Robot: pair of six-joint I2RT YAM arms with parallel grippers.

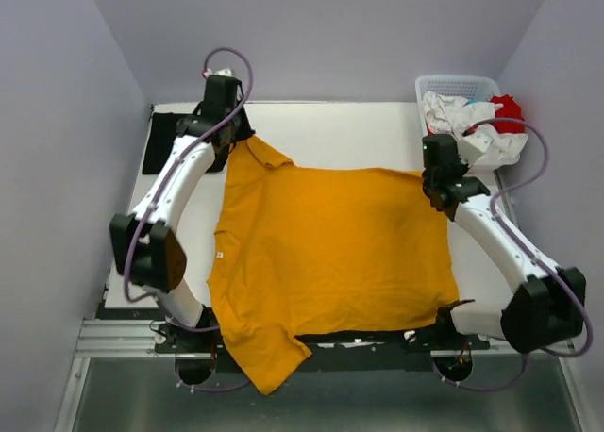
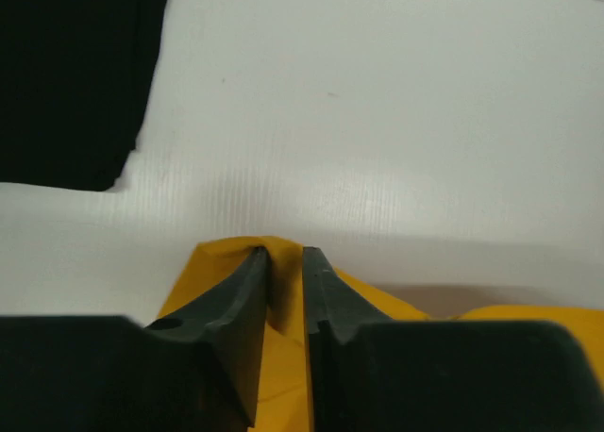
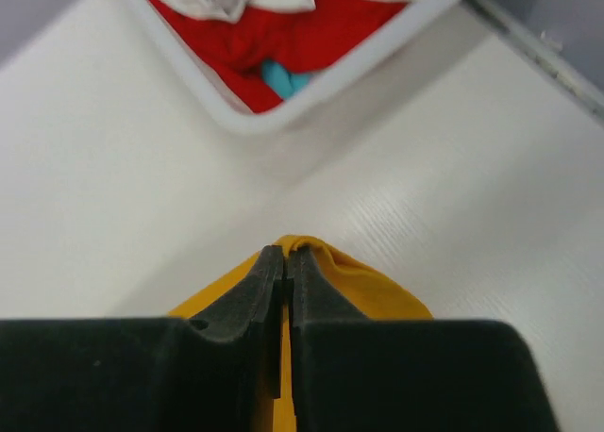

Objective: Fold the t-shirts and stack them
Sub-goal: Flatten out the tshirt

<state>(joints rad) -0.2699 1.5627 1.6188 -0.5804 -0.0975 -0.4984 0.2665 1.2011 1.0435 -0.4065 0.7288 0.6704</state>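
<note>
Mustard t-shirt [image 1: 330,262] is spread out with its far edge held up above the white table [image 1: 330,130], its near sleeve hanging over the edge by the arm bases.

Left gripper [image 2: 283,253]: fingers nearly closed, a raised fold of the mustard cloth pinched between the tips. White table lies beyond the fingertips. Black t-shirt [image 2: 66,74] is ahead and to the left of the fingers, apart from them, flat on the table.

Right gripper [image 3: 285,251]: fingers pressed together, a small hump of mustard cloth caught at the tips and bulging to their right. White basket [image 3: 283,111] is ahead of the fingers, not touching. Inside it are a red t-shirt [image 3: 283,36], a white t-shirt [image 1: 462,121] piled on top, and a teal scrap [image 3: 283,75].

Top view: the two grippers hold the shirt's far edge at opposite corners.
</note>
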